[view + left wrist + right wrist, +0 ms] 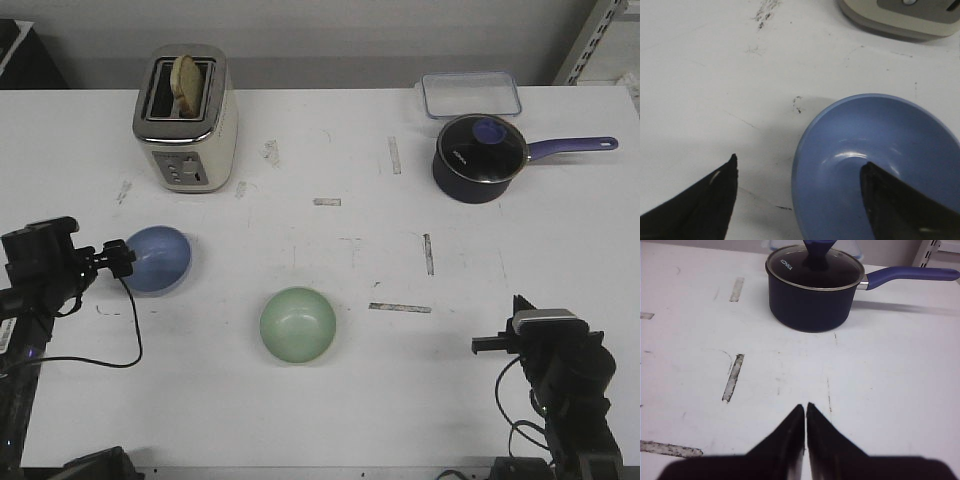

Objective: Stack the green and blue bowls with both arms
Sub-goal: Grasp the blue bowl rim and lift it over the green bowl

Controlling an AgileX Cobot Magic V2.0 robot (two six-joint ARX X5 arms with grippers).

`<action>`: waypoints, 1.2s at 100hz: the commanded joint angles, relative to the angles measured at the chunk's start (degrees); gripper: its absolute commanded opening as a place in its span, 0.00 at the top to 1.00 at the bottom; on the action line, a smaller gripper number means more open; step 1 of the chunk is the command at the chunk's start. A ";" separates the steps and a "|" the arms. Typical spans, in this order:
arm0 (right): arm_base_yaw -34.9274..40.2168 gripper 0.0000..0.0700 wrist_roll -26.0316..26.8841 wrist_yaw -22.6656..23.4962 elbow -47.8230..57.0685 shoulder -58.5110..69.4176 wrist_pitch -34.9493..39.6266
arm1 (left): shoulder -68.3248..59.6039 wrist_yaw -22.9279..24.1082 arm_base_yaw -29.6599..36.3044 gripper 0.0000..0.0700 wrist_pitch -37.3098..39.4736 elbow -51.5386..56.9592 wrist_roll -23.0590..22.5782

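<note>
Pincer (799, 200) on my left arm nears the periwinkle blue matte bowl's (158, 259) rim at frame left, spread wide for gripping, while my right pincer (805, 407) idles clenched.

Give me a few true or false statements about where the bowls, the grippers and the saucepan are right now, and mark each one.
1. The left gripper is still above the blue bowl's rim. True.
2. The green bowl sits stacked inside the blue bowl. False: it stands alone on the table, apart from the blue one.
3. The right gripper is shut and holds nothing. True.
4. The saucepan has its lid off. False: the glass lid is on.
5. The toaster is empty. False: a slice of bread stands in one slot.
</note>
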State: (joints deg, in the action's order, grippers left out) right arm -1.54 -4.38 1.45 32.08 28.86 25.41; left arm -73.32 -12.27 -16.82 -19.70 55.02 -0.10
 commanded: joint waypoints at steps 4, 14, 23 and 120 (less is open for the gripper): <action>0.09 1.00 0.50 0.02 0.00 0.11 -0.57 | -3.98 -0.33 -0.20 0.28 1.20 0.74 0.39; 0.09 1.00 0.50 0.02 0.00 0.11 -0.57 | -7.34 -0.33 -0.20 0.29 1.88 0.74 2.51; 0.09 1.00 0.50 0.02 0.00 0.11 -0.63 | -9.92 -0.33 -0.20 0.31 1.92 0.74 2.54; 0.07 1.00 1.60 0.04 0.00 0.13 -1.92 | -3.61 -4.74 10.14 1.00 -11.19 15.65 5.95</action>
State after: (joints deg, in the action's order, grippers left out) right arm -1.54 -4.12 1.48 32.08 28.86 24.36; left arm -77.58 -16.49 -8.88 -29.30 69.17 5.52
